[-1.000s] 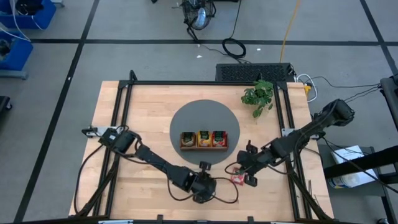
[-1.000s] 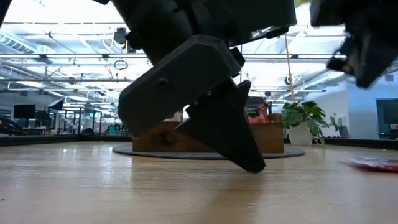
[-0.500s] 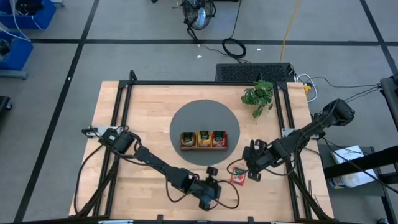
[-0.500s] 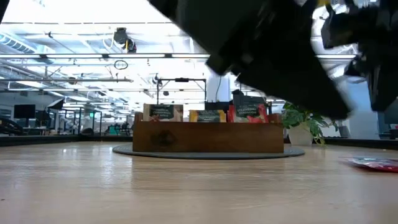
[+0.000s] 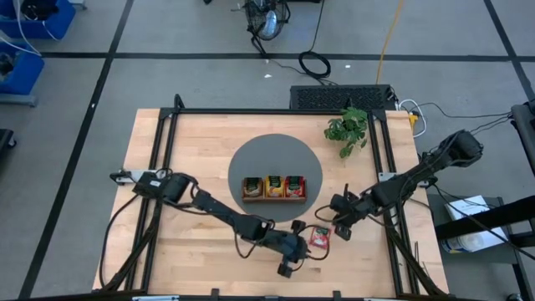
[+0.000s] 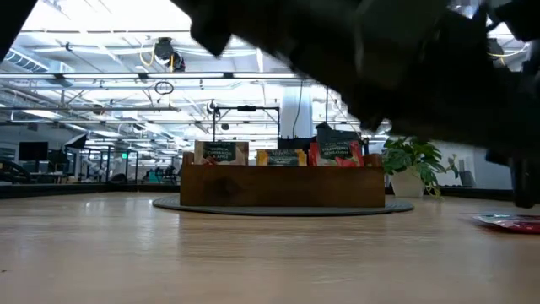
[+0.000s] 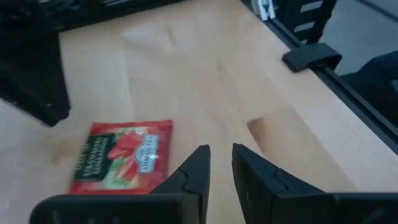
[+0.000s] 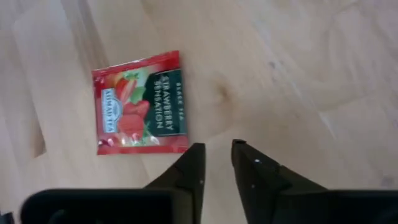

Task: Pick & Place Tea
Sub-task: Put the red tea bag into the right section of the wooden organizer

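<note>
Left gripper (image 5: 285,269) now beside the red sachet (image 5: 319,237) — right gripper (image 5: 338,230) lowered close to it too.
Sachet flat on the table (image 5: 201,142), near the tray (image 5: 273,188); both grippers' fingers stand narrowly apart, holding nothing.

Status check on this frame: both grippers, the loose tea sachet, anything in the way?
Left gripper and right gripper both empty, fingers nearly together. Red sachet flat on the table between them. Nothing on it.
</note>
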`<state>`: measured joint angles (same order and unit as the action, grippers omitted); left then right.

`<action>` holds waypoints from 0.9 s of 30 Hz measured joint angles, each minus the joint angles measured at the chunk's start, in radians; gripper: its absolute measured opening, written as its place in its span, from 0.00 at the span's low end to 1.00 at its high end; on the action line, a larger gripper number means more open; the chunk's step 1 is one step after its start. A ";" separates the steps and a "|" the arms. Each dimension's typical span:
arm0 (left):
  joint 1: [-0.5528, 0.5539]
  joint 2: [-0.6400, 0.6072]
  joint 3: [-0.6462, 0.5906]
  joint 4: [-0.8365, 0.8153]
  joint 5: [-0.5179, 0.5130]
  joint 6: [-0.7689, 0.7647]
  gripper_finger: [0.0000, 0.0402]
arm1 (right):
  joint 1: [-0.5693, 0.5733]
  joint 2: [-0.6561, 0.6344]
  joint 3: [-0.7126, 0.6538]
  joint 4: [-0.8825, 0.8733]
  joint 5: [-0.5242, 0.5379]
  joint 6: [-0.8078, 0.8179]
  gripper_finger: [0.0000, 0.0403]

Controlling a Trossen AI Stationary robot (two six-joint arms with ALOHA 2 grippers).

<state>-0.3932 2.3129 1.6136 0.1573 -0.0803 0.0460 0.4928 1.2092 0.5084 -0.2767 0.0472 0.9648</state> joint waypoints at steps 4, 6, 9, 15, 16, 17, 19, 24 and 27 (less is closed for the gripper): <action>0.033 0.031 0.000 0.018 0.095 -0.006 0.18 | -0.002 -0.021 -0.077 0.142 0.001 0.042 0.26; 0.047 0.043 0.000 0.031 0.106 -0.008 0.18 | -0.002 -0.024 -0.113 0.214 -0.011 0.078 0.30; 0.064 0.050 0.000 0.038 0.106 -0.011 0.18 | 0.005 -0.011 -0.165 0.338 -0.023 0.138 0.34; 0.068 0.054 -0.001 0.090 0.173 -0.007 0.18 | 0.033 0.032 -0.206 0.462 0.000 0.175 0.37; 0.068 0.054 -0.001 0.091 0.176 -0.006 0.18 | 0.035 0.038 -0.206 0.473 0.001 0.175 0.37; 0.068 0.054 -0.001 0.090 0.177 -0.003 0.18 | 0.039 0.047 -0.206 0.487 0.001 0.175 0.36; 0.068 0.054 -0.001 0.089 0.177 0.002 0.18 | 0.044 0.063 -0.207 0.513 0.001 0.177 0.36; 0.082 0.081 0.000 0.109 0.172 -0.009 0.18 | 0.060 0.104 -0.206 0.561 0.012 0.183 0.35; 0.093 0.099 -0.001 0.109 0.167 -0.035 0.18 | 0.067 0.132 -0.206 0.596 0.024 0.194 0.35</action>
<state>-0.3005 2.4118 1.6131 0.2665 0.0868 0.0115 0.5598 1.3410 0.3027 0.3193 0.0715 1.1587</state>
